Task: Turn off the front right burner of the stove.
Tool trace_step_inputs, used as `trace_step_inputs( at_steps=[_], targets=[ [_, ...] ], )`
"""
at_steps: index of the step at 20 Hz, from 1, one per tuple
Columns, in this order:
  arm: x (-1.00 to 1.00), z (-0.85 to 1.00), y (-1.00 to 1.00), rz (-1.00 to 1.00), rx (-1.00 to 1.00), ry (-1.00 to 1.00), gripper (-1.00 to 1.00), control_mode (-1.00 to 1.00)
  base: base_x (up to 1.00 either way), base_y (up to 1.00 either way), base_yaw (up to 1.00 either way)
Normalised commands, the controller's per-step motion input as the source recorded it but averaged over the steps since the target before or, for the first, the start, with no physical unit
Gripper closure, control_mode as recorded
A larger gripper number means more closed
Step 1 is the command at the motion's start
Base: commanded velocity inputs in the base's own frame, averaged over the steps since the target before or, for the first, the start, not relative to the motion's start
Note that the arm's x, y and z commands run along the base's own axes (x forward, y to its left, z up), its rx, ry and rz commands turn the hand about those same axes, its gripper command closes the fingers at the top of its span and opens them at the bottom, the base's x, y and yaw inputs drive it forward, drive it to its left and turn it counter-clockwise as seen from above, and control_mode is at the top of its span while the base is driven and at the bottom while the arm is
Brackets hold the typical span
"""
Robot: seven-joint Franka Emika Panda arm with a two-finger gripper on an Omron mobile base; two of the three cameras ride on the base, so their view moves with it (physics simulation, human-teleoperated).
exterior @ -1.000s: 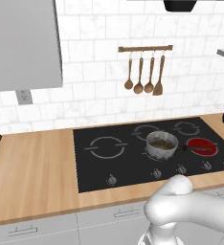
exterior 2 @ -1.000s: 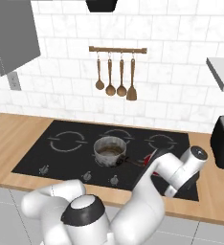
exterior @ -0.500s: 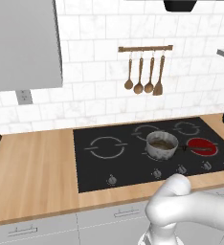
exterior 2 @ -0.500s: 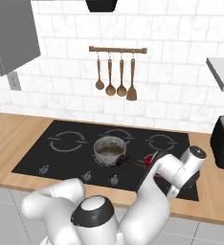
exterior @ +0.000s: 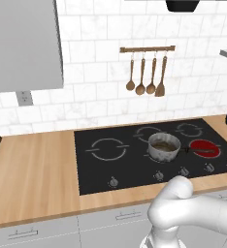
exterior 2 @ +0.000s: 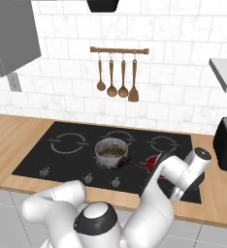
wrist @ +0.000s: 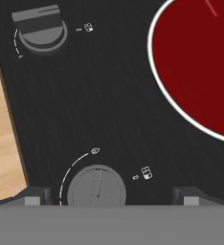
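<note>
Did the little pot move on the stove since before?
No. The little pot sits at the same spot beside the red burner on the stove.

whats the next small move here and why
Probably ease the gripper straight down onto the knob sitting between its open fingertips, then close. The front right burner glows red, so it is on, and the fingers flank the knob without yet gripping it. Which way to turn it cannot be told.
</note>
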Motion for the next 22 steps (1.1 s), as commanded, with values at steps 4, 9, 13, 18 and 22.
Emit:
trace_step_inputs(
  at_steps=[4, 9, 13, 18, 22],
  targets=[
    [0.0, 0.0, 0.0, 0.0, 0.0, 0.0, 1.0, -1.0, 0.0, 0.0, 0.0],
    [0.0, 0.0, 0.0, 0.0, 0.0, 0.04, 1.0, -1.0, 0.0, 0.0, 0.0],
    [0.08, 0.0, 0.0, -0.06, 0.0, 0.22, 1.0, -1.0, 0.0, 0.0, 0.0],
    [0.04, 0.0, -0.04, -0.21, 0.01, 0.35, 1.0, -1.0, 0.0, 0.0, 0.0],
    [0.0, 0.0, -0.19, -0.38, 0.06, 0.4, 1.0, -1.0, 0.0, 0.0, 0.0]
  ],
)
